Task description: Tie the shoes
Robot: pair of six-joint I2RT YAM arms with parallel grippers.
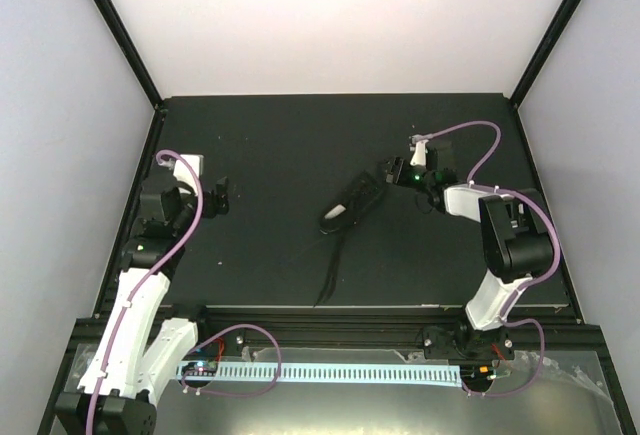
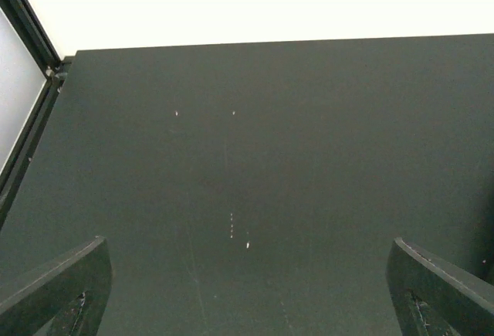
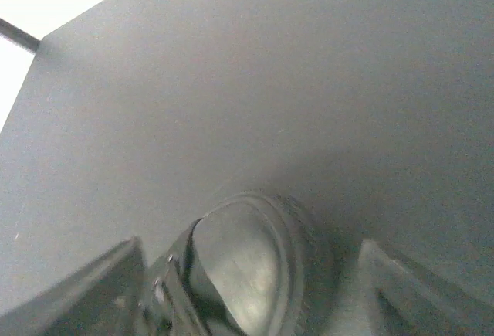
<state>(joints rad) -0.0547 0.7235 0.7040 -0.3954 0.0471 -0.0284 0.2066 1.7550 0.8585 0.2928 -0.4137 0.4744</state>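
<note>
- Lying on the dark surface, the black shoe has its laces trailing loose.
- Right fingers straddle the shoe's rounded end, spread apart, gripping nothing.
- Left fingers gape wide, empty, well apart from the shoe.

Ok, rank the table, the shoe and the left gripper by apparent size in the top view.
1. table, by far the largest.
2. shoe, second.
3. left gripper, smallest, even if it sits slightly nearer the camera.
</note>
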